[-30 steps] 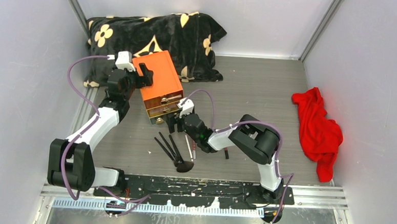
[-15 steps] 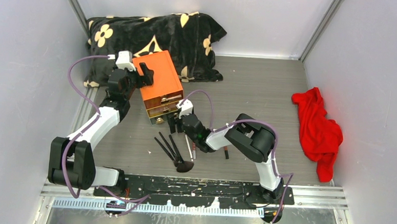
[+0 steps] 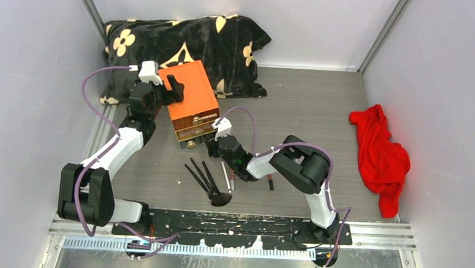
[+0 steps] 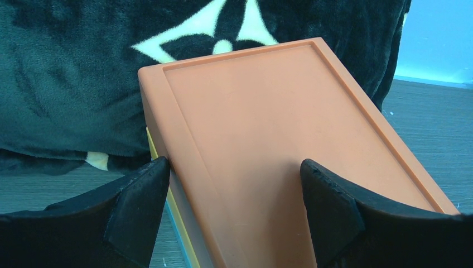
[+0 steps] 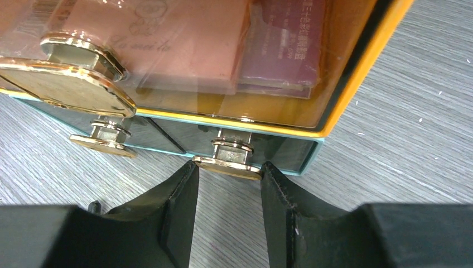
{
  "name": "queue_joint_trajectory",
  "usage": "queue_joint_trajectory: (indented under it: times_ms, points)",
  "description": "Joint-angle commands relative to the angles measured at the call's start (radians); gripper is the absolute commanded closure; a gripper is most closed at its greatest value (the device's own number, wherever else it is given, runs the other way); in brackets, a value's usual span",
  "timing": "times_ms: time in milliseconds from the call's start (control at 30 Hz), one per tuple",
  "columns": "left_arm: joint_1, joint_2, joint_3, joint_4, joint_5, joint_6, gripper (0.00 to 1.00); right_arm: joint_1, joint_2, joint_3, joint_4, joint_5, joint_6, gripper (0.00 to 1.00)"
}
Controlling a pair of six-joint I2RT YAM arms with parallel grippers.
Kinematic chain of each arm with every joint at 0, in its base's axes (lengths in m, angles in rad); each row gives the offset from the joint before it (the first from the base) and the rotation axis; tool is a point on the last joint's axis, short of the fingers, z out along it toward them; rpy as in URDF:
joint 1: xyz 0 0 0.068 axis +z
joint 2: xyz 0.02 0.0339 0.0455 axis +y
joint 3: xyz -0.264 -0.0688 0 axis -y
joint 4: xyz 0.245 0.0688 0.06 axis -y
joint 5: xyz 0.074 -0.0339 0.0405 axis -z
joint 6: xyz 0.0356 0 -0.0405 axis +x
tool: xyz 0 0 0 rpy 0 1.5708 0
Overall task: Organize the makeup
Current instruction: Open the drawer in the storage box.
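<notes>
Both arms are extending forward; left end effector (image 4: pixel 234 167) is gaping wide, right end effector (image 5: pixel 230 167) is sitting narrowly parted.

Three thin black-handled brushes (image 3: pixel 197 173) lie fanned on the table (image 3: pixel 322 114) at the lower centre of the top view, converging toward lower right. One ends in a fluffy brown head (image 3: pixel 221 199). Just right of them lie a slim white pencil and a slim red one (image 3: pixel 229 179), nearly vertical in the frame. Farther right is a short dark pencil (image 3: pixel 270 184), partly hidden. In the right wrist view, a flat shiny pink palette (image 5: pixel 167 39) lies inside a clear drawer (image 5: pixel 334 72), at upper centre, beside a flat plum-coloured packet (image 5: pixel 284 39).
</notes>
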State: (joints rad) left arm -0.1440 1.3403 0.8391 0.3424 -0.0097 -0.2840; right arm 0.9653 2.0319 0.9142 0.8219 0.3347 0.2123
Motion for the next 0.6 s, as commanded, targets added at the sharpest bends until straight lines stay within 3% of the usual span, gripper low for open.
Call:
queue_joint_trajectory:
  times_ms: [0,567]
  points:
    - [-0.005,0.062,-0.054,-0.253,-0.012,0.065,0.15,-0.004,-0.039,-0.01,0.039,0.003,0.028,0.68]
    - [-0.005,0.072,-0.05,-0.248,-0.016,0.065,0.15,0.013,-0.127,-0.181,0.067,-0.07,0.086,0.68]
